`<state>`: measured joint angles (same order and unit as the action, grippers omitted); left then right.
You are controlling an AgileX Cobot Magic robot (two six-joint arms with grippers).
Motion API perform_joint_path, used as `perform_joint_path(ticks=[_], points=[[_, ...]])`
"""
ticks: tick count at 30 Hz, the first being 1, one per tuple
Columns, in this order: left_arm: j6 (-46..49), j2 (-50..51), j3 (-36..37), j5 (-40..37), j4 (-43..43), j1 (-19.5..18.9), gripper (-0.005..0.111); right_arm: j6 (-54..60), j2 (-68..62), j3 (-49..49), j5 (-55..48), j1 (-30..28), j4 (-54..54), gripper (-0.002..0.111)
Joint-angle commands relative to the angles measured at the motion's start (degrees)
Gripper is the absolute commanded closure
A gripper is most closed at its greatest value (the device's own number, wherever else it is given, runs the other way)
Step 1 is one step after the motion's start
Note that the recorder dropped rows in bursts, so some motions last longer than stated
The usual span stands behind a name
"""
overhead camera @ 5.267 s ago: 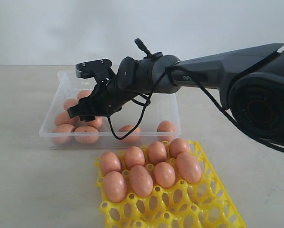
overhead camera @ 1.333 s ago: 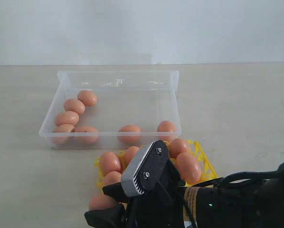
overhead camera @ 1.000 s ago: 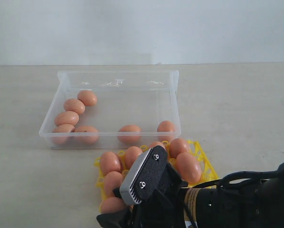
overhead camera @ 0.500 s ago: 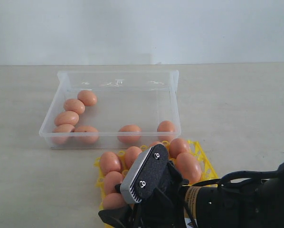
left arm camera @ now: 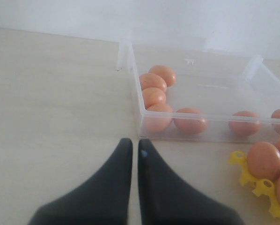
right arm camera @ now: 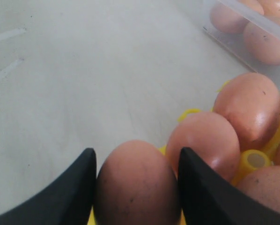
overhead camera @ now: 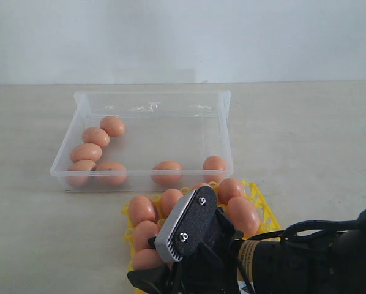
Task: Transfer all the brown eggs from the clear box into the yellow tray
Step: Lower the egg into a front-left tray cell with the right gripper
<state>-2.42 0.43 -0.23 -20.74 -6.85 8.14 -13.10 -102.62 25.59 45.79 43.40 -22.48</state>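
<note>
- Exterior view: my right claw [overhead camera: 158, 262] sits low over the near left corner of the yellow tray [overhead camera: 264, 211], clenched on one brown egg [overhead camera: 145, 258]. I judge this to be the placing step. Seven more eggs [overhead camera: 95, 136] lie in the clear box [overhead camera: 226, 122] just behind the tray, so the job looks about half done.
- Left wrist view: my left claw [left arm camera: 130, 150] is closed with its tips almost touching and grasps nothing. It hovers over the bare table [left arm camera: 46, 103] near the box's wall. The box is thin, glossy, see-through plastic with a flared rim, and the smooth matte ovals show through it.
- Right wrist view: my black fingers [right arm camera: 65, 197] press both flanks of the egg above a corner cup, with seated neighbours [right arm camera: 203, 140] just beside it. Next I should lower the egg until the shell rests in the lattice. Then I should part my fingers gently without nudging the neighbour or scraping the hard yellow pegs.
</note>
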Motion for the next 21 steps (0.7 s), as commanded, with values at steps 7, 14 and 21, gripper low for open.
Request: perform_joint_path(ticks=[7, 14, 21], points=[[0.24, 0.24, 0.23, 0.43, 0.24, 0.13, 0.103, 0.18, 0.04, -0.32, 0.62, 0.17, 0.12, 0.066], [0.24, 0.24, 0.23, 0.43, 0.24, 0.13, 0.103, 0.18, 0.04, -0.32, 0.62, 0.17, 0.14, 0.044], [0.24, 0.24, 0.23, 0.43, 0.24, 0.13, 0.103, 0.18, 0.04, -0.32, 0.78, 0.17, -0.11, 0.048]])
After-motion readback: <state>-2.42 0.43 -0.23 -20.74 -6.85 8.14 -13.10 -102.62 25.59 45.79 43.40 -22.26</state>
